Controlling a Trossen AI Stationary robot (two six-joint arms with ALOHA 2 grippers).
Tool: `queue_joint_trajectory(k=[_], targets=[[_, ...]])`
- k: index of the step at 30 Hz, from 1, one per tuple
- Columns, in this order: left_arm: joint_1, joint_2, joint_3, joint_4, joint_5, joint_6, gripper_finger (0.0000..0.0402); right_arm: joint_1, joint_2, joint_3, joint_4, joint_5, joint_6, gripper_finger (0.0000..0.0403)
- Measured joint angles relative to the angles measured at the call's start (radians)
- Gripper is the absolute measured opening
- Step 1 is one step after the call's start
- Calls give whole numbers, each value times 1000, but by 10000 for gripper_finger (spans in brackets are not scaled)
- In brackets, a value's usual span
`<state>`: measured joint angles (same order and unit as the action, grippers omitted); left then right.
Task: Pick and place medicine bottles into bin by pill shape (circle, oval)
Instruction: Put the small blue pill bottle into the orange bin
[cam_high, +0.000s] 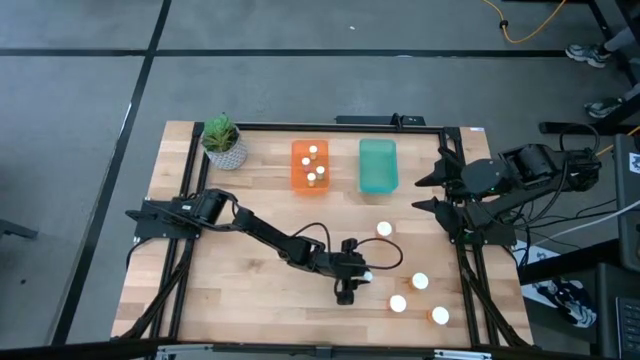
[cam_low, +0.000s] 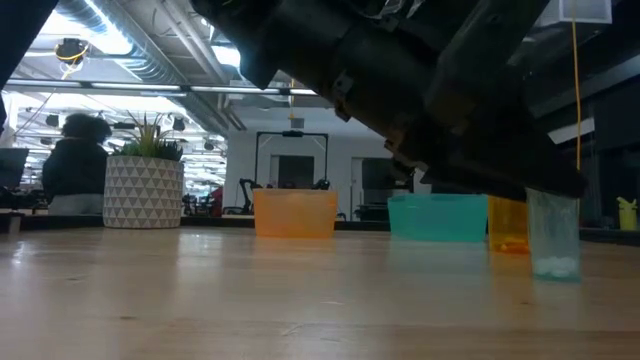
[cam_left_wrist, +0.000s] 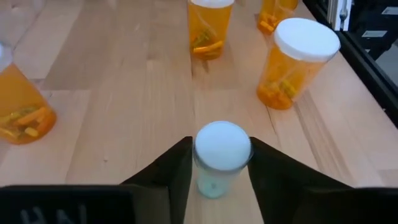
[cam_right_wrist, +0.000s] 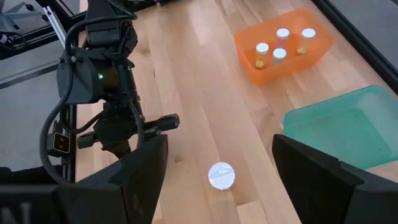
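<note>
The wooden desk (cam_high: 250, 290) carries an orange bin (cam_high: 310, 180) holding four white-capped bottles, with the teal bin (cam_high: 378, 165) just beside it. The right tool (cam_high: 432, 192), beyond the teal bin at the desk's edge, stands with fingers spread, gripping nothing. The left tool (cam_left_wrist: 221, 168), well away from the orange bin, clenches a clear bottle (cam_left_wrist: 221, 155); four bottles stand near it.

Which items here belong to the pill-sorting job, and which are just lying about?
Job:
- clear bottle between the left hand's fingers
- four loose white-capped bottles
- orange bin, holding four bottles
- teal bin

Lying about:
- potted plant
- right hand, waiting open at the table edge
</note>
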<state>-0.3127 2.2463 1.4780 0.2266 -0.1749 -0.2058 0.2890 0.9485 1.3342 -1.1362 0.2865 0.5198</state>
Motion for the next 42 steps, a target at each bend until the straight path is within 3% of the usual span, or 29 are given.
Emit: queue_joint_trajectory(k=[6, 10, 20, 29, 35, 42], targets=[[-1, -16, -2, 24, 0, 19, 107, 0, 0, 0, 0, 0, 2, 289], [4, -99, -2, -30, 0, 83, 104, 0, 0, 0, -16, 0, 26, 289], [48, -430, -1, -536, -156, 286, 103, 0, 0, -2, -52, 2, 51, 289], [248, -634, -22, -914, -116, 363, 102, 0, 0, -2, -61, 130, 25, 289], [456, -773, -181, -882, 50, 432, 102, 0, 0, -2, -64, 192, 26, 289], [614, -863, -506, -536, 196, 445, 102, -1, 0, -2, -64, 237, 29, 289]])
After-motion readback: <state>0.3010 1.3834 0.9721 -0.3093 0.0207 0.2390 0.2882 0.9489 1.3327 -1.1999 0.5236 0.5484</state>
